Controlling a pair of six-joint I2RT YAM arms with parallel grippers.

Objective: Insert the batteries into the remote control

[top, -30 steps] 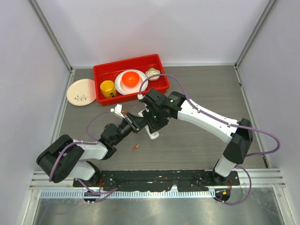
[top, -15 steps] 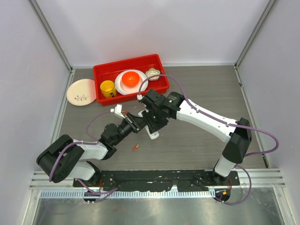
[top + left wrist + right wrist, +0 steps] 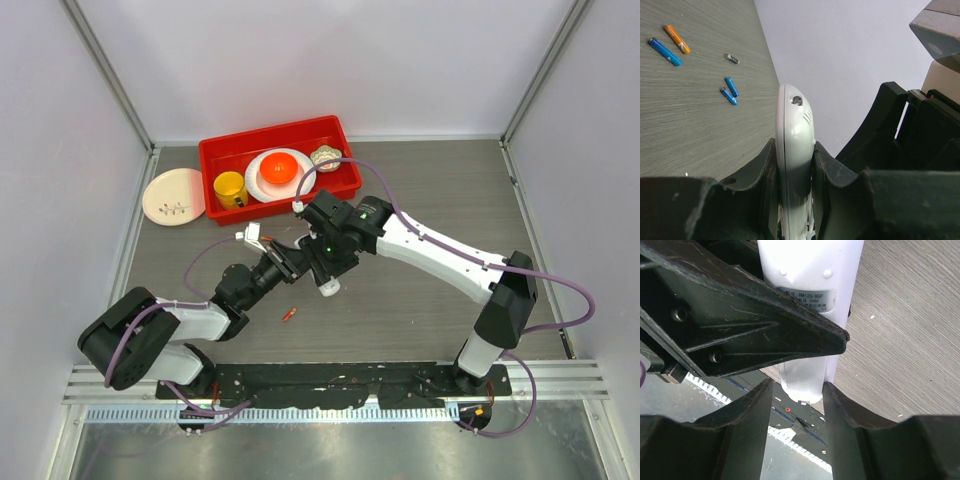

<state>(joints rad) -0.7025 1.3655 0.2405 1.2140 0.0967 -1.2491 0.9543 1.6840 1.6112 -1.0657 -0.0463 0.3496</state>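
1. Grey wood-grain surface (image 3: 430,300) with white walls around it. A red tray (image 3: 270,133) sits at the far side.
2. I have the remote (image 3: 792,120) lifted off the surface near the middle, where the two arms meet. From above only its white end shows beneath the wrists.
3. On the left gripper (image 3: 794,169) the jaws are narrow and clamped on either side of the remote, which stands edge-on to that camera.
4. On the right gripper (image 3: 799,390) the jaws are about half open around the remote's rounded end, with a gap on its left side. The label (image 3: 807,296) on its back faces that camera, and a left jaw crosses in front.
5. The batteries (image 3: 731,86) lie loose on the surface, apart from the remote, and neither gripper holds one. I count blue ones, an orange one (image 3: 677,39) and a small grey one (image 3: 731,58). Another red-orange one (image 3: 289,314) lies near the left arm.
6. My read is that I am on the remote-preparation step, a two-handed hold to work on its back. I cannot tell whether the back is open.
7. Next, one arm should steady the remote with its back exposed. The other should let go and go down for a single battery with a low, narrow pinch, minding polarity.
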